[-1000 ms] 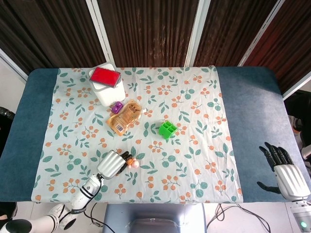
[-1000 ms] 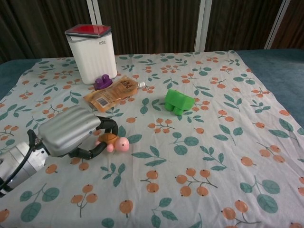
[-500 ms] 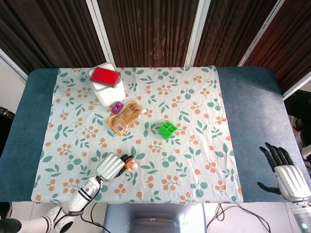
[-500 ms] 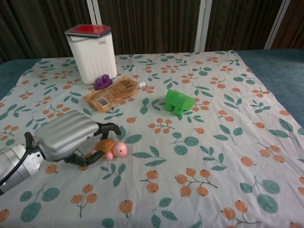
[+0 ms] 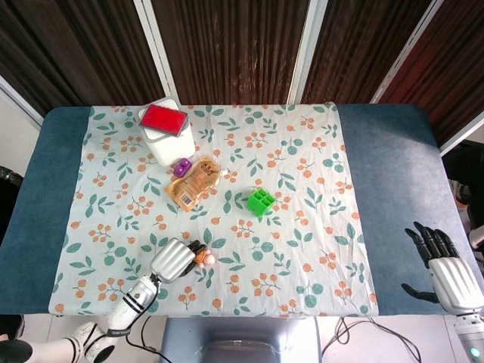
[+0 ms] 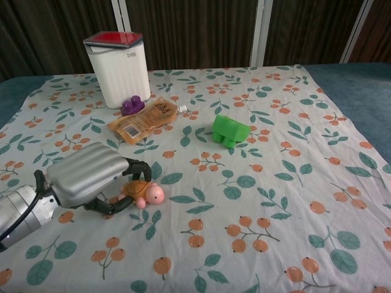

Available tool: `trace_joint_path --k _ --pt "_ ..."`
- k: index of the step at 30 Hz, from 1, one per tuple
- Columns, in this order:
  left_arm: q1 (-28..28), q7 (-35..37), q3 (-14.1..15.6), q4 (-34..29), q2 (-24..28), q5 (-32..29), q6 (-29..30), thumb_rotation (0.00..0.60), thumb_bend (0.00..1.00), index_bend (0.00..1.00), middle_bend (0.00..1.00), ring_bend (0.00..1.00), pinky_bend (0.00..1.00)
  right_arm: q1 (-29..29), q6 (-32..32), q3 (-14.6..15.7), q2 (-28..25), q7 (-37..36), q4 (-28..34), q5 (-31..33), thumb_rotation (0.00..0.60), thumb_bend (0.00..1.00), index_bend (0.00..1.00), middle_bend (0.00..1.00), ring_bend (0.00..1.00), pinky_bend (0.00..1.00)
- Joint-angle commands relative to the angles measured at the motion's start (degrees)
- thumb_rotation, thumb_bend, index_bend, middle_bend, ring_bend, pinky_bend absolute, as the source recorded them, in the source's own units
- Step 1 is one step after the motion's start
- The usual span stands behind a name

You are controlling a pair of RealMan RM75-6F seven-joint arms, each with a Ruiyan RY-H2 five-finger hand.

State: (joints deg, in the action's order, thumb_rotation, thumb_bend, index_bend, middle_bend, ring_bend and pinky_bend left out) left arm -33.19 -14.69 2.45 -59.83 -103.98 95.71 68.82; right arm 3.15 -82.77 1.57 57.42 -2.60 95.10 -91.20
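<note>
Here my left hand (image 6: pixel 91 174) curls its fingers (image 6: pixel 131 166) around the small rubbery turtle toy (image 6: pixel 143 191) on the patterned cloth (image 6: pixel 275 201). Behind stands a ribbed white bin (image 6: pixel 118 70), red-lidded, contents hidden. Far right, my right hand (image 5: pixel 446 272) hovers, fingers spread, over the worktop (image 5: pixel 393 181).

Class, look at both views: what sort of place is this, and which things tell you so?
Probably a robot test bench rather than a home: a padded blue table under a floral cloth, dark curtains behind, and a robotic left hand over a toy turtle.
</note>
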Motion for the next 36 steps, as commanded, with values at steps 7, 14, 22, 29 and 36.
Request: trace_joint_path --k 7,14,22,29,36 --pt "0.1 4.2 0.7 8.7 -4.1 4.1 6.6 0.6 0.43 0.87 0.96 1.0 1.0 0.0 0.2 0.0 0.0 0.1 0.0 0.1 0.6 0.21 0.0 0.0 0.0 0.0" --pt "0.3 5.8 0.8 10.5 -5.0 4.7 8.4 0.6 0.42 0.84 0.91 1.0 1.0 0.0 0.2 0.1 0.0 0.2 0.1 0.0 0.6 0.21 0.0 0.0 0.0 0.0" --pt "0.8 3.7 0.4 5.7 -2.5 2.0 4.9 0.6 0.37 0.01 0.26 1.0 1.0 -0.1 0.0 0.1 -0.1 0.0 0.0 -0.2 0.6 0.21 0.0 0.0 0.0 0.0" --pt "1.8 -1.2 0.8 -2.6 1.5 0.3 2.7 0.6 0.33 0.0 0.07 1.0 1.0 -0.3 -0.4 0.4 -0.1 0.1 0.2 -1.0 0.6 0.21 0.0 0.0 0.0 0.0" --pt "5.9 -7.9 2.4 -16.0 11.5 1.9 9.4 0.6 0.33 0.0 0.05 0.76 0.96 -0.4 -0.8 0.7 -0.2 -0.2 0.1 -1.7 0.6 0.21 0.0 0.0 0.0 0.0"
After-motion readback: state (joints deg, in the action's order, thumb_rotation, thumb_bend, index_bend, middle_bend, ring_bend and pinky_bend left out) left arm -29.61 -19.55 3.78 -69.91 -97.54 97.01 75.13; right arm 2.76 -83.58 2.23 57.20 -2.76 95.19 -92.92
